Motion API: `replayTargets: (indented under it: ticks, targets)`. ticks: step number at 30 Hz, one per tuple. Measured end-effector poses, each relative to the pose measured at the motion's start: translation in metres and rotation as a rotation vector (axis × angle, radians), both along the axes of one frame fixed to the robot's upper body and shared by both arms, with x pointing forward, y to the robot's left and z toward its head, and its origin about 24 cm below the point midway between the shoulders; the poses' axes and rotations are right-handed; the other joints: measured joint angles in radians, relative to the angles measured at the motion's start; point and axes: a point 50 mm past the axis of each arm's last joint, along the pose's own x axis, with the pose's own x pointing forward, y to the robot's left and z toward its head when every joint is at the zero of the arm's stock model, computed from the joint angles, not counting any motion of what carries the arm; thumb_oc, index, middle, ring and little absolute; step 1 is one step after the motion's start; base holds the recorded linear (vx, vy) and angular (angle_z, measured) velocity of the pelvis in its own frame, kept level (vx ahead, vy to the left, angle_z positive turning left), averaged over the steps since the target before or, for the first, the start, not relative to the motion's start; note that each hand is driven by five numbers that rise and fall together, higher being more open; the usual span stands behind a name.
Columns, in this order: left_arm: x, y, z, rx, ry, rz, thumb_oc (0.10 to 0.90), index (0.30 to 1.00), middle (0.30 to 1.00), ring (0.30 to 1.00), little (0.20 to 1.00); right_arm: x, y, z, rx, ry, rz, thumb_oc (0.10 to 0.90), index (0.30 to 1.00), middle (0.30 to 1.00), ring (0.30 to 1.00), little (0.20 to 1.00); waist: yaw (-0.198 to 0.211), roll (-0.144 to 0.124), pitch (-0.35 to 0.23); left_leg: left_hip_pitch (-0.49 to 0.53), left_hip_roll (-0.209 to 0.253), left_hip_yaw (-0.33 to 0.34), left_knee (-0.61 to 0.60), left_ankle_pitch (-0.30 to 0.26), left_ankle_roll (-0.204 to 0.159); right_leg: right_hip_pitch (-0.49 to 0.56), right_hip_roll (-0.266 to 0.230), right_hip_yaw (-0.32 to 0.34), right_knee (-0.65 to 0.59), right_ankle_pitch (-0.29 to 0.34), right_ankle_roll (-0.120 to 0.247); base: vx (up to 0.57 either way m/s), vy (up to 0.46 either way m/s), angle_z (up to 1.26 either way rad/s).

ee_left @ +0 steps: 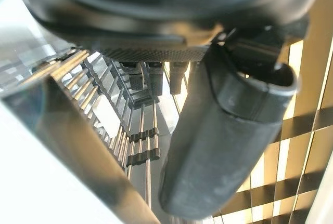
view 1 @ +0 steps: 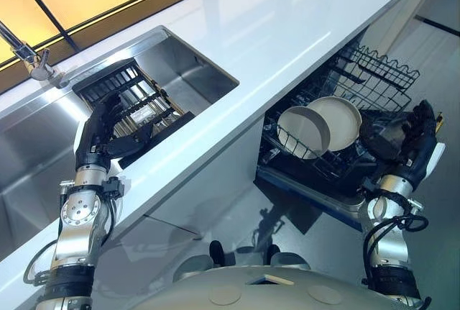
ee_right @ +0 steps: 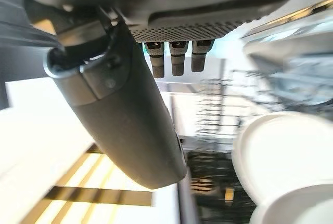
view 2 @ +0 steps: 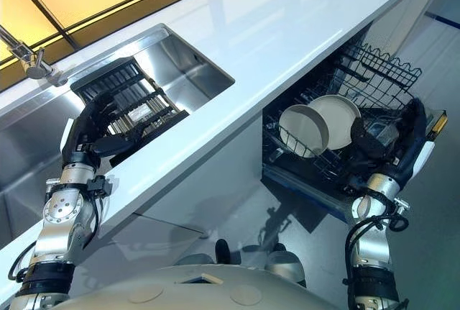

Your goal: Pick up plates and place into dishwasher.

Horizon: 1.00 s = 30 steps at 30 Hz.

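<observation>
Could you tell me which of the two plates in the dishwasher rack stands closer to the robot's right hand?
The cream plate, the farther-right of the pair, is closer to the right hand; the white plate stands in front of it, toward the counter.

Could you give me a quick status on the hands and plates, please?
Left hand open over sink rack. Right hand open beside dishwasher rack. Two plates racked. Nothing blocking.

We see our left hand (view 1: 100, 134) raised at the end of its upright silver-grey arm, fingers (view 1: 108, 108) straight and holding nothing. Our right hand (view 1: 410, 141) is lifted on its bent arm, fingers relaxed and spread, likewise empty.
</observation>
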Motion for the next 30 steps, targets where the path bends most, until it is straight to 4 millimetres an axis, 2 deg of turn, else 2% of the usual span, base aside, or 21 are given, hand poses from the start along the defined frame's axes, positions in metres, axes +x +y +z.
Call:
replayTargets:
  ticks: [6,10,21,30]
  targets:
    - [-0.001,0.003,-0.006,-0.004,0.023,0.016,0.800,0.900,0.900,0.900,0.900,-0.019,-0.002,-0.049,0.110,0.250,-0.014,0.800,0.900,0.900,0.900,0.900,-0.001,0.009,-0.006,0.000,0.001,-0.001,0.000,0.000,0.000,0.000,0.000,-0.001,0.000,0.000,0.000,0.00,0.000,0.00]
    - [-0.002,0.004,-0.007,-0.005,0.028,0.020,0.800,0.900,0.900,0.900,0.900,-0.028,0.004,-0.066,0.165,0.325,-0.004,0.800,0.900,0.900,0.900,0.900,0.000,0.016,-0.010,-0.001,0.000,-0.004,-0.001,0.000,0.000,0.001,-0.001,-0.003,0.000,-0.001,0.002,0.00,0.002,0.01]
    - [-0.002,0.004,-0.007,-0.005,0.030,0.023,0.800,0.900,0.900,0.900,0.900,-0.035,0.018,-0.083,0.410,0.295,-0.012,0.800,0.900,0.900,0.900,0.900,0.002,0.028,-0.017,-0.011,-0.002,-0.029,-0.001,0.000,0.001,0.002,-0.001,-0.028,0.000,-0.001,0.001,0.01,0.008,0.06]
    - [-0.002,0.004,-0.008,-0.005,0.030,0.036,0.800,0.900,0.900,0.900,0.900,-0.045,0.020,-0.086,0.446,0.299,0.108,0.800,0.900,0.900,0.900,0.900,-0.006,0.031,-0.017,-0.025,-0.002,-0.039,0.000,0.002,0.000,-0.009,-0.001,-0.032,0.000,-0.001,0.001,0.00,0.004,0.01]
